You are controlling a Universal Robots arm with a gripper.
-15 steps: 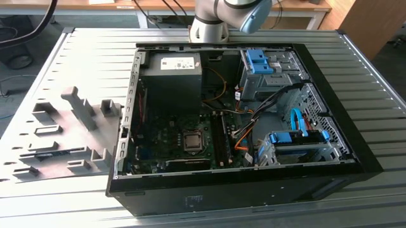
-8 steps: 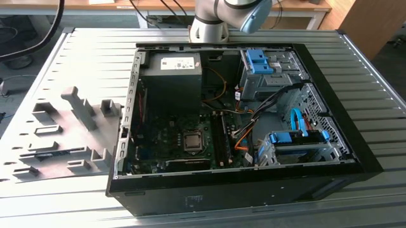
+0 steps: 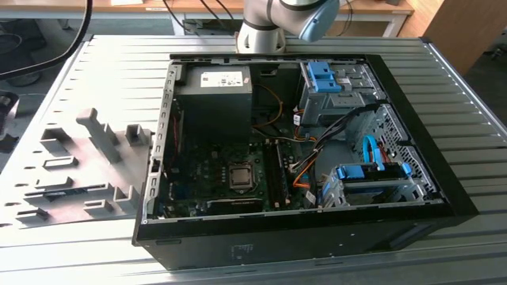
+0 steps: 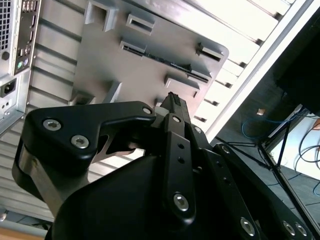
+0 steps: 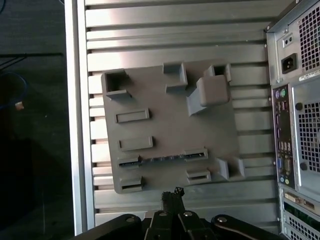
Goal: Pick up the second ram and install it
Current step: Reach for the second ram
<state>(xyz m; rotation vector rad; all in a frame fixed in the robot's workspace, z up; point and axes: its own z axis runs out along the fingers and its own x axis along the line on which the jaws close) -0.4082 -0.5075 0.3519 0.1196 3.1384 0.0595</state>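
Note:
The second ram (image 5: 162, 160) is a thin dark stick lying on edge between two slotted blocks of the grey holder plate (image 5: 165, 125), on the table beside the open computer case. It also appears in the second wrist view (image 4: 165, 61) and in the exterior view (image 3: 67, 191). My gripper (image 5: 174, 192) hovers high above the plate's edge, just short of the stick and apart from it. Its black fingertips (image 4: 172, 100) are pressed together with nothing between them.
The open computer case (image 3: 443, 178) lies on the slatted metal table (image 3: 95, 65) at the exterior view's right, with the motherboard's long memory slots (image 3: 273, 175) beside the processor socket (image 3: 240, 176). Taller grey blocks (image 5: 212, 90) stand on the plate. The case's rear panel (image 5: 300, 125) borders it.

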